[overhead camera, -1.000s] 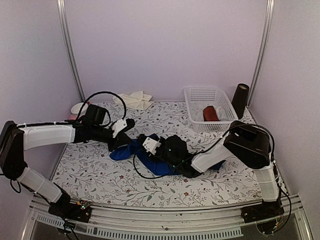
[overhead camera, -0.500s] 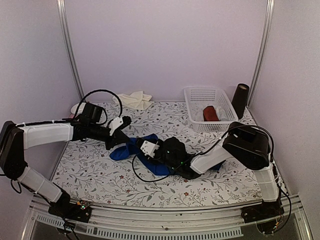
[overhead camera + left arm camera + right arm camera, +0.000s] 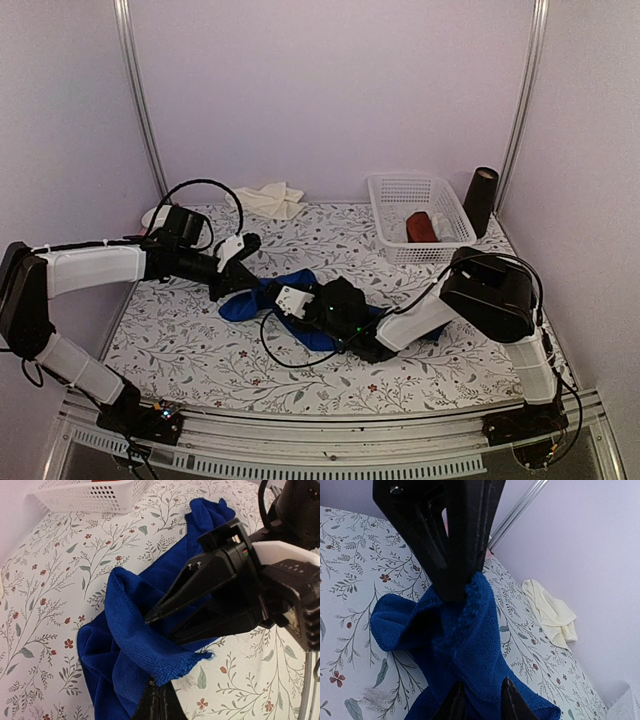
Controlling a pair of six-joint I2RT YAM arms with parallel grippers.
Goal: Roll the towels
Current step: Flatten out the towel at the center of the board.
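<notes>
Royal blue towel (image 3: 246,303) lies bunched at the middle of the table (image 3: 200,350), one edge raised. The right gripper (image 3: 150,616) is closing on a fold of it, and the left gripper (image 3: 158,694) is clamped on its raised hem. The cream towel (image 3: 268,198) lies crumpled at the table's far edge.
</notes>
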